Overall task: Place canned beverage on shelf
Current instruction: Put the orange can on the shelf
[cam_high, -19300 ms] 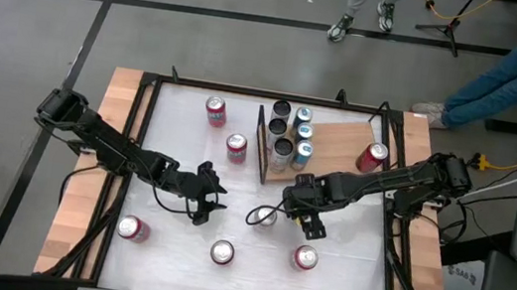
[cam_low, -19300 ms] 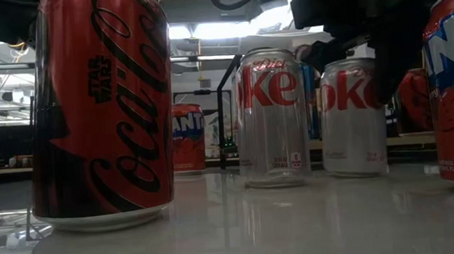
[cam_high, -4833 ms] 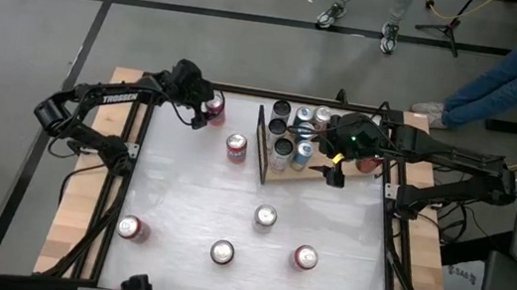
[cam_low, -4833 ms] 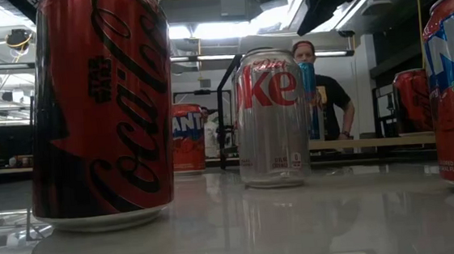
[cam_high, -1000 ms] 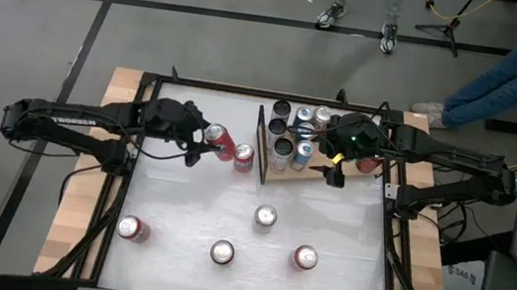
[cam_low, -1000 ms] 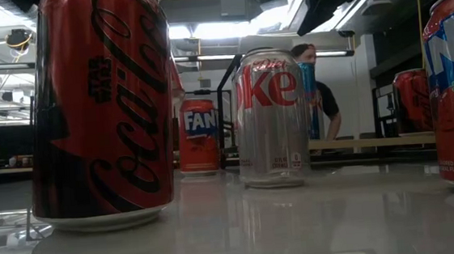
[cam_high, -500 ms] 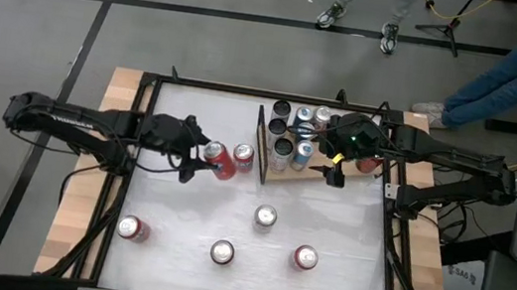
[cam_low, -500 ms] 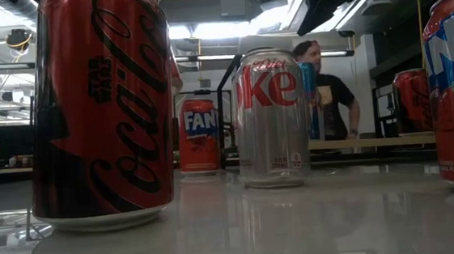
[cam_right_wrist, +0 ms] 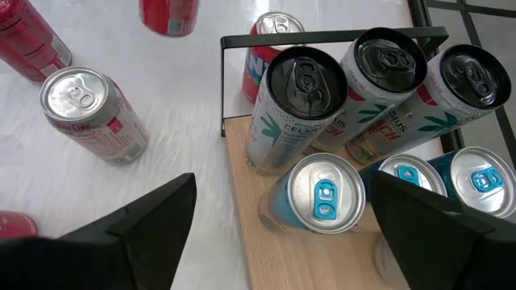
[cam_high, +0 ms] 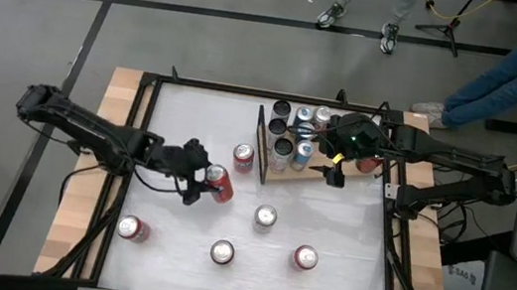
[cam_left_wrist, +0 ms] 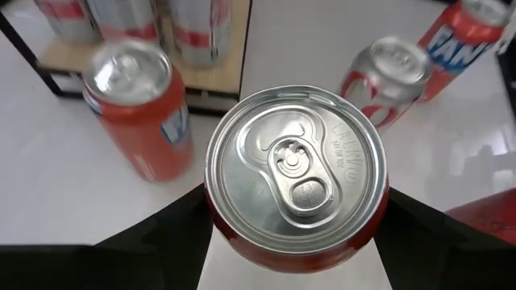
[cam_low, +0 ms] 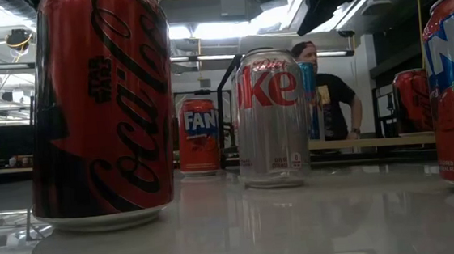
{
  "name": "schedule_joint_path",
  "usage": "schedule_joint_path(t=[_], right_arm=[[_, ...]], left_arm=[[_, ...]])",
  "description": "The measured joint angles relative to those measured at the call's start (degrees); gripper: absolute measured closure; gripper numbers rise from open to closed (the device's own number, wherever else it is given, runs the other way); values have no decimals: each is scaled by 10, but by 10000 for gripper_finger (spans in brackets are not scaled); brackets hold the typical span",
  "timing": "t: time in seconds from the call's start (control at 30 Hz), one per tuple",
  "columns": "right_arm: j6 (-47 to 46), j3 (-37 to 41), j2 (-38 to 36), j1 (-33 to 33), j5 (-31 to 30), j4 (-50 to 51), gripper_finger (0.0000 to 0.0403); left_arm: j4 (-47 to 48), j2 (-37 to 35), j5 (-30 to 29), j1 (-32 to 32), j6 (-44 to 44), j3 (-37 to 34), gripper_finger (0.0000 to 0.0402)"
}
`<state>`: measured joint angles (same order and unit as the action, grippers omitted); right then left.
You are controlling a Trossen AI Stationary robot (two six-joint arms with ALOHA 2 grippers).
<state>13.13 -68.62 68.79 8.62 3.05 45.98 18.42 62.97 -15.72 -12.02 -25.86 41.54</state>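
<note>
Since half a second ago the left gripper point(cam_high: 206, 180) has carried its red can point(cam_high: 219, 186) nearer and rightward, away from the Fanta can point(cam_high: 243, 158) that stands just left of the shelf point(cam_high: 338, 148). Low down, lettering reads "Coca-Cola" with "Star Wars" on the near red can point(cam_low: 100, 108), "Fanta" on the far one and "Coke" on the silver can point(cam_low: 271, 115); "Celsius" shows on a shelf can point(cam_right_wrist: 286, 109). Its fingers clasp the red can's sides, lid up. Over the shelf's right part hangs the right gripper point(cam_high: 336, 165), spread wide and holding nothing. A person point(cam_low: 323, 95) stands beyond the table.
</note>
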Motion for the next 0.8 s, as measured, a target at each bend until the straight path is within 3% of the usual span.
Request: schedule_joint_path(t=[0.53, 0.8], right_arm=[[0, 0, 0, 0, 0, 0, 45], [0, 0, 0, 0, 0, 0, 45]], left_arm=[[-59, 146, -35, -49, -55, 1, 126], [-72, 164, -48, -59, -56, 3, 126]])
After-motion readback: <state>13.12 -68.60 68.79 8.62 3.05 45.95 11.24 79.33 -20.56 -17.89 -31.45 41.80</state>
